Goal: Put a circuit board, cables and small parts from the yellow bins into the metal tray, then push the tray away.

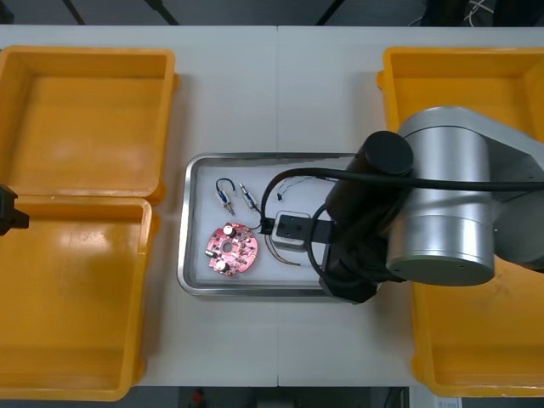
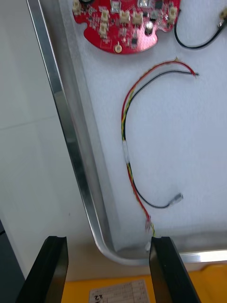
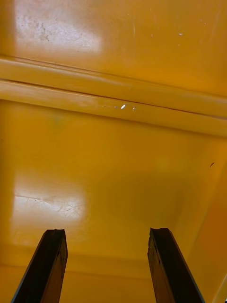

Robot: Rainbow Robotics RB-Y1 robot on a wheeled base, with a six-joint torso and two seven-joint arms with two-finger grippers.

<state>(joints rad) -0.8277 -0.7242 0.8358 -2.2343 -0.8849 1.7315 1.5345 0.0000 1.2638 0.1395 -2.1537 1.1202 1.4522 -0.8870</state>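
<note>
a light table (image 1: 255, 93) with a faint seam (image 1: 277, 85) running from its far edge toward its middle. dark floor (image 1: 255, 10) lies beyond the table's far edge. a small white printed label (image 2: 118, 289) sits toward the table's right side.

Metal tray (image 2: 64, 113): rim polished, mirror-bright; floor inside it white, matt. Yellow bin (image 3: 113, 156) left of tray: glossy plastic, faintly scuffed. Table (image 1: 272, 93) around tray: smooth, matt.

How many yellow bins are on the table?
4: left far bin, left near bin, right far bin and right near bin, which the right arm partly covers.
</note>
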